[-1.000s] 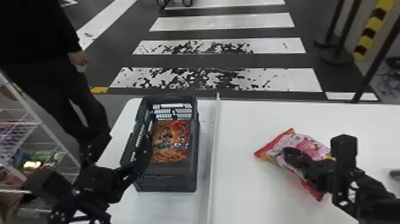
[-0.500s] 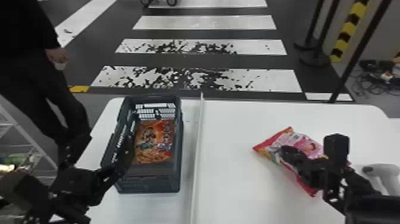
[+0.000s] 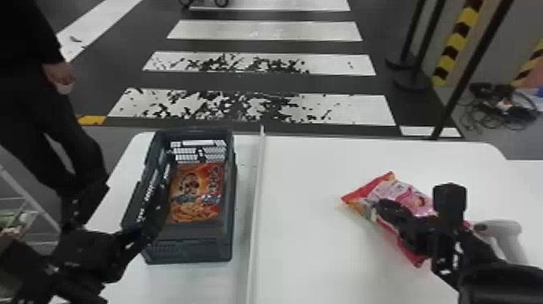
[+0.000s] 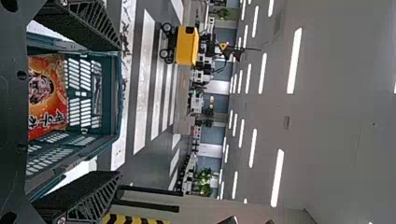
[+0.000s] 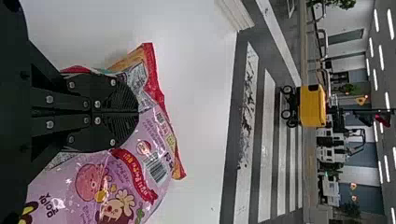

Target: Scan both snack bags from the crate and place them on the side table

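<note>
The right gripper (image 5: 138, 112) held the pink bag (image 5: 93, 172) over the right part of the table (image 3: 307, 262), its fingers drawn together on the wrapper near one end. That grip left the barcode (image 5: 156, 168) uncovered just beside the fingertips, which probably suited the scan (whether it had been read, I could not tell). The scanner (image 3: 507, 230) lay close to that gripper, handy for a short pass.

The orange bag (image 3: 196, 190) lay face up in the crate (image 3: 190, 250), across the divider (image 3: 257, 210) from the pink one; that split likely kept the waiting bag apart from the one in work. The left gripper (image 4: 118, 109) was at the crate, its fingers wide apart and empty (placed, I judged, to steady the crate or take the second bag). A loose wrapper could slip or fold over its code.
</note>
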`<state>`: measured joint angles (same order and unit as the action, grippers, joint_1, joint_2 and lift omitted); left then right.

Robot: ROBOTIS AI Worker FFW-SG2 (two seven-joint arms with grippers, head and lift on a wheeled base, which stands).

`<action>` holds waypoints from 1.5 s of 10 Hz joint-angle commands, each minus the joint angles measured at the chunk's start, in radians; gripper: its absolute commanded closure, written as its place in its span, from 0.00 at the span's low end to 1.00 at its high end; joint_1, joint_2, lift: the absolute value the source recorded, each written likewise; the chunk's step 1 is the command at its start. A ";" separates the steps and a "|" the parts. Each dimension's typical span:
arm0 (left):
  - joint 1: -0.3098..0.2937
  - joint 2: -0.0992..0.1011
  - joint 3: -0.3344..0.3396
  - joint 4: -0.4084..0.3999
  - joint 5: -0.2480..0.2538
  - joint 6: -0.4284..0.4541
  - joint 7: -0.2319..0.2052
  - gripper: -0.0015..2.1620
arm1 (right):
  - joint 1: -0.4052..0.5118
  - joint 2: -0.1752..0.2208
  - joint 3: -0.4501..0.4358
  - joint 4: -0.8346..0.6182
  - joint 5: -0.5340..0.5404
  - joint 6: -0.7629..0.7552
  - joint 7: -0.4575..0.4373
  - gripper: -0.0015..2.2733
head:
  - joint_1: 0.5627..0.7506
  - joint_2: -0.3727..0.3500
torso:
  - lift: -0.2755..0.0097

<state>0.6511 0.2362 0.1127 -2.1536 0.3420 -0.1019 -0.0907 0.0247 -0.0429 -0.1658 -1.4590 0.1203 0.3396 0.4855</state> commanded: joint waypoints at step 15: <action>-0.010 0.000 -0.004 0.018 -0.003 0.000 -0.001 0.02 | -0.038 0.014 -0.201 -0.021 0.122 -0.030 -0.154 0.94 | 0.70 0.34 | 0.62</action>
<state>0.6426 0.2362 0.1089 -2.1360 0.3390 -0.1019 -0.0920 -0.0018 -0.0290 -0.3621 -1.5007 0.2191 0.3132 0.3321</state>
